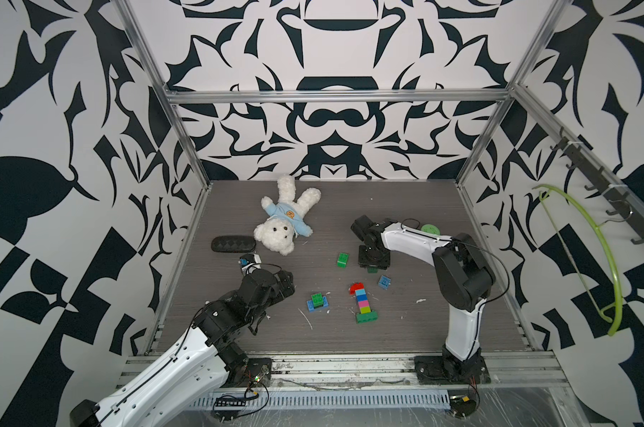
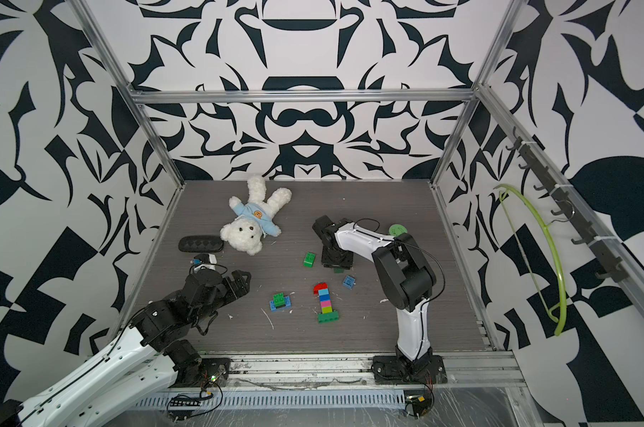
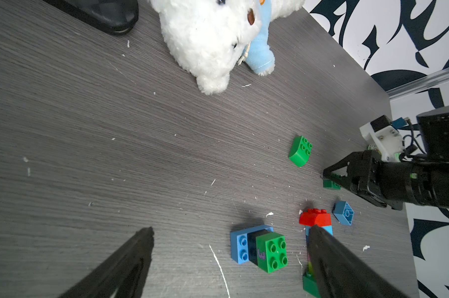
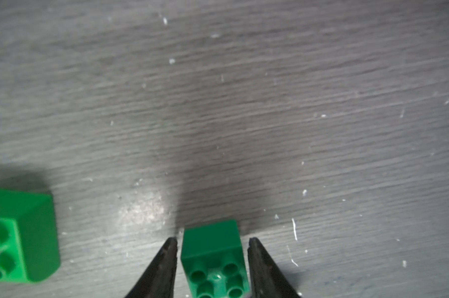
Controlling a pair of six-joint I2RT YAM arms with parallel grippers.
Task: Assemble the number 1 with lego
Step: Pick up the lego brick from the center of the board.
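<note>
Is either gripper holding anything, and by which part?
Nothing. Right gripper: jaws straddle the dark green brick, slim gaps both sides. Left gripper open, empty.

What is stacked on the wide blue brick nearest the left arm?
A black brick, then a green four-stud brick marked with a purple 3. The blue brick shows two free studs; its surface under the stack is hidden.

Free front, crowded middle
The table (image 1: 405, 332) is bare along its front edge; the lego column (image 1: 363, 301), blue-and-green stack (image 1: 317, 302), green brick (image 1: 343, 259) and blue brick (image 1: 384, 281) leave narrow gaps, and the teddy bear (image 1: 283, 222) blocks the far left.
</note>
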